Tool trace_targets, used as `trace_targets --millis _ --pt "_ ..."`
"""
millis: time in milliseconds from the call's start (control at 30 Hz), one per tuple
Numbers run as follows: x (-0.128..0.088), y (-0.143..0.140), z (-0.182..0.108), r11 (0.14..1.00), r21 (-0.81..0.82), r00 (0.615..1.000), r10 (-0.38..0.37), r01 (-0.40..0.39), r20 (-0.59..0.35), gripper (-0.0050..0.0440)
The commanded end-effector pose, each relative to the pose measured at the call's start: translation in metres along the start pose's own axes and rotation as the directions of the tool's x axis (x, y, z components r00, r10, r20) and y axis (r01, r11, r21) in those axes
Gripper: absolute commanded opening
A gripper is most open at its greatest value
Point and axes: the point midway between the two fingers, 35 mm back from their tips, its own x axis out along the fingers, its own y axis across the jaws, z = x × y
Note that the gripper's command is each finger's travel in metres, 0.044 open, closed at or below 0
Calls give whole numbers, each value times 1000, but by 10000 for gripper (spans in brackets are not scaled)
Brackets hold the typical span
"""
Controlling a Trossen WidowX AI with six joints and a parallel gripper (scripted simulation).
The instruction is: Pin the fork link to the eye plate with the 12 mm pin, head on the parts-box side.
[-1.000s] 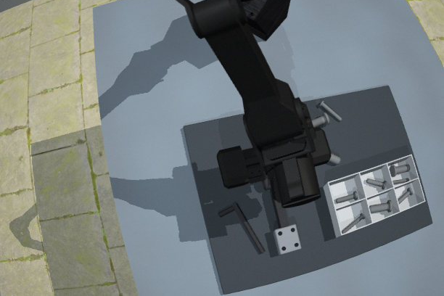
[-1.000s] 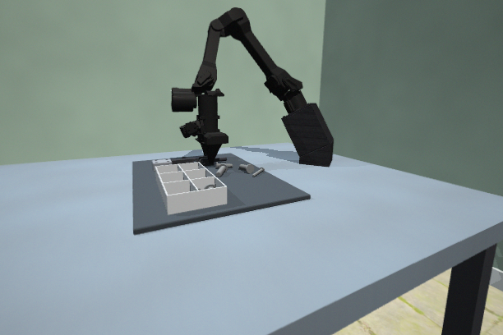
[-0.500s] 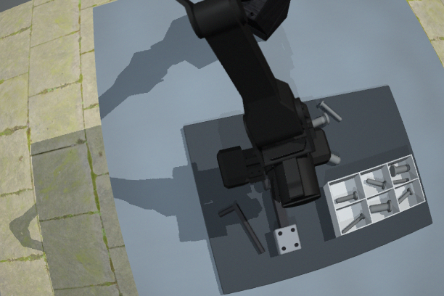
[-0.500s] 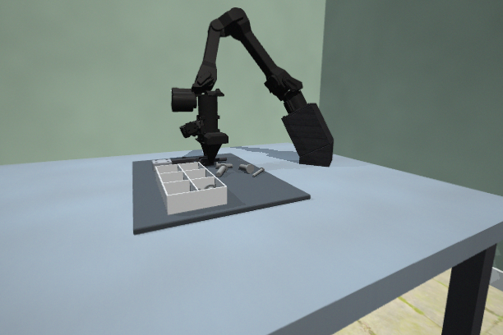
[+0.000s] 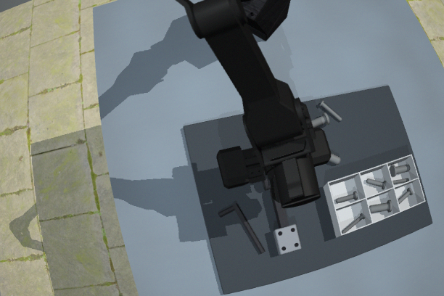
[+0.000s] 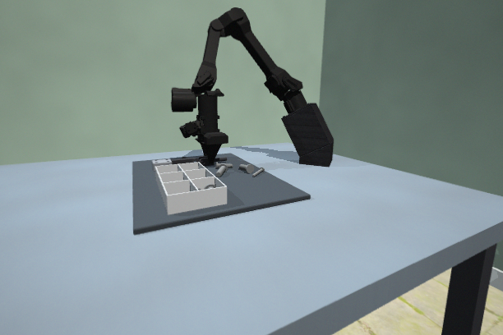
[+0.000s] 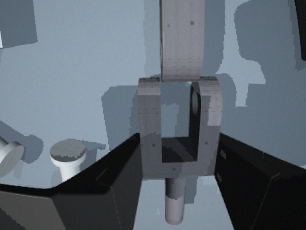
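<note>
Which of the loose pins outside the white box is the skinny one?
The one farthest from the parts box: the thin pin with a small flat head. The two other loose pins are stubbier and thicker, partly under the arm.

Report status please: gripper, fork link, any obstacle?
Black parallel-jaw gripper shut on grey U-shaped fork link. Flat grey eye plate sits just beyond the cheeks' open ends; no pin through. Loose grey pin lies beside.

Grey-blue table (image 6: 370,212) carries a dark mat (image 6: 263,193) and arm base (image 6: 316,150)
</note>
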Motion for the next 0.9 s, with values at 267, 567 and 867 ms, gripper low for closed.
trace_targets --millis 267,567,867 --pt "1 0 5 1000 -1 1000 7 -7 3 123" --pt "1 0 8 1000 -1 1000 7 -7 3 123" --pt "-1 0 7 1000 -1 1000 7 -7 3 123"
